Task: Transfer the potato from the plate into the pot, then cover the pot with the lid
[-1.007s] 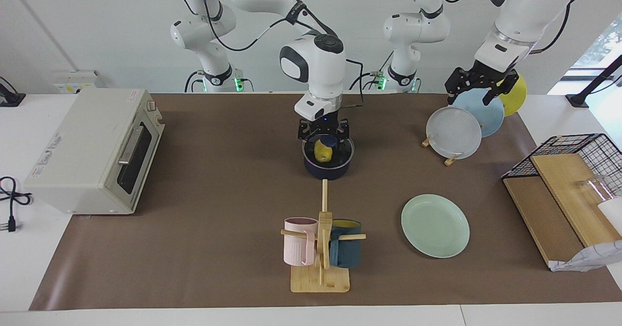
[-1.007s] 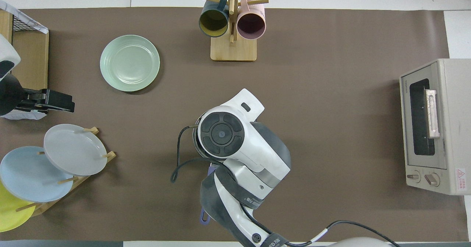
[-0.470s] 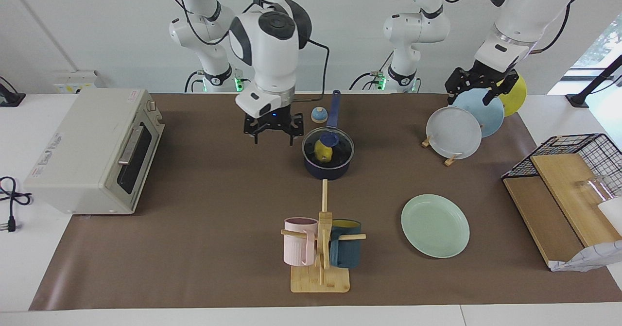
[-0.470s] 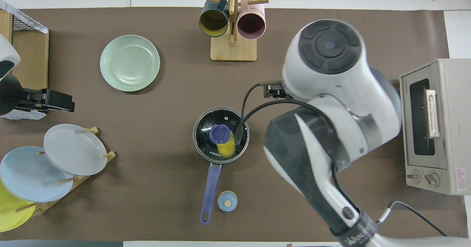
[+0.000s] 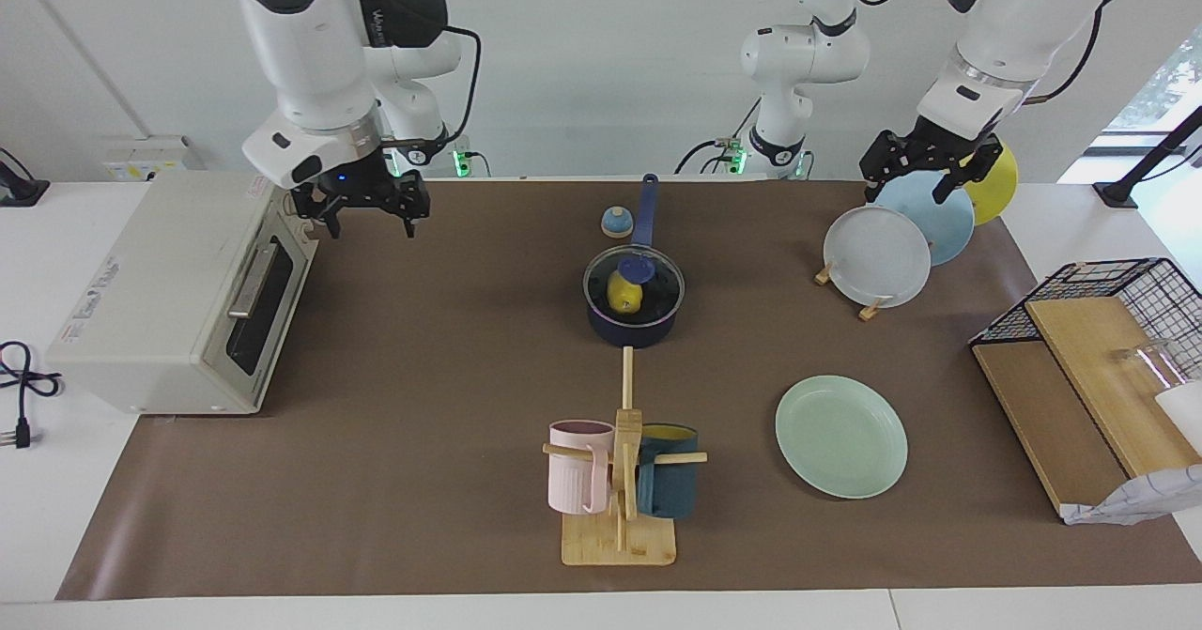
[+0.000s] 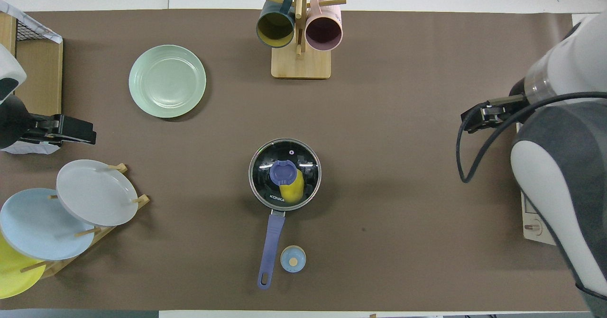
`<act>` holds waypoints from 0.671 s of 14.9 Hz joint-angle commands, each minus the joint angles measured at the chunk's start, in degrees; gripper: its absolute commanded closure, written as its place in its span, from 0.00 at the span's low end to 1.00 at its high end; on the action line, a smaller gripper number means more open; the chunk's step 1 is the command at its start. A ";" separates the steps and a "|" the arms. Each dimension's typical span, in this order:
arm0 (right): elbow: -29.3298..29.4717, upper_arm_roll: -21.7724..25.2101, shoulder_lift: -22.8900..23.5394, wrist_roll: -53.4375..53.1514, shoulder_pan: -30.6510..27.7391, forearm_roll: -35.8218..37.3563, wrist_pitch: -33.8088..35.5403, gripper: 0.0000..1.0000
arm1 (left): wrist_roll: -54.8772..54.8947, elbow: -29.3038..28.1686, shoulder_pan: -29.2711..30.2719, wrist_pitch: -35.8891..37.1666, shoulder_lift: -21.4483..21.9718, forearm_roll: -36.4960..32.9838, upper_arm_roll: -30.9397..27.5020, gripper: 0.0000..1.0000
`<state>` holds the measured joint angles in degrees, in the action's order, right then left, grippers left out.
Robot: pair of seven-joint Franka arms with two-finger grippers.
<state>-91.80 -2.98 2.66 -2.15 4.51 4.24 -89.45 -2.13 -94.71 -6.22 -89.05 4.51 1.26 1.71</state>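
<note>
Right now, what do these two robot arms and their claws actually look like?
Both arms are glossy white, rounded segments with dark grey joint caps and bands. Black cables loop along them. The right gripper and the left gripper are black, skeletal two-finger claws; a small blue light glows above the right one. Green lights shine at the bases.

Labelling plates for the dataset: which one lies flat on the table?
The mint-green plate, beside the mug stand. The grey-white, light blue and yellow plates stand tilted on the rack.
</note>
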 commanded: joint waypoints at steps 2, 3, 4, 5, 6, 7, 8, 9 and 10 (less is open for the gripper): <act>-3.20 -0.27 -2.91 5.49 -3.54 -1.86 0.24 0.00 | -0.15 -0.04 0.86 0.19 0.32 -0.38 0.57 0.00; -3.47 -0.18 -3.09 5.58 -3.80 -1.86 0.16 0.00 | -0.15 -0.04 0.86 0.19 0.32 -0.38 0.57 0.00; -3.38 0.17 -3.10 5.32 -3.81 -1.86 -0.10 0.00 | -0.15 -0.04 0.86 0.19 0.32 -0.47 0.57 0.00; -3.38 0.95 -3.10 4.36 -3.20 -1.86 -0.63 0.00 | -0.24 -0.04 0.86 0.19 0.32 -0.47 0.57 0.00; -3.73 1.31 -3.10 3.57 -3.11 -1.86 -1.85 0.00 | -0.24 -0.04 0.86 0.19 0.32 -0.47 0.57 0.00; -4.43 2.27 -3.36 4.17 -3.10 -1.86 -1.86 0.00 | -0.24 -0.04 0.86 0.19 0.41 -0.47 0.57 0.00; -5.39 2.89 -4.23 4.87 -3.02 -1.86 -1.86 0.00 | -0.24 -0.04 0.86 0.19 0.32 -0.47 0.57 0.00; -6.54 3.16 -5.02 6.36 -3.02 -1.86 -2.21 0.00 | -0.24 -0.04 0.86 0.19 0.32 -0.38 0.57 0.00; -6.89 3.51 -5.29 6.98 -3.02 -1.86 -2.56 0.00 | -0.24 -0.04 0.86 0.19 0.32 -0.38 0.57 0.00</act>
<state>-94.98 -0.50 0.17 2.89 1.32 3.34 -90.05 -2.13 -94.71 -6.22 -89.05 4.51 1.26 1.71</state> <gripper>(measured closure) 0.000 0.000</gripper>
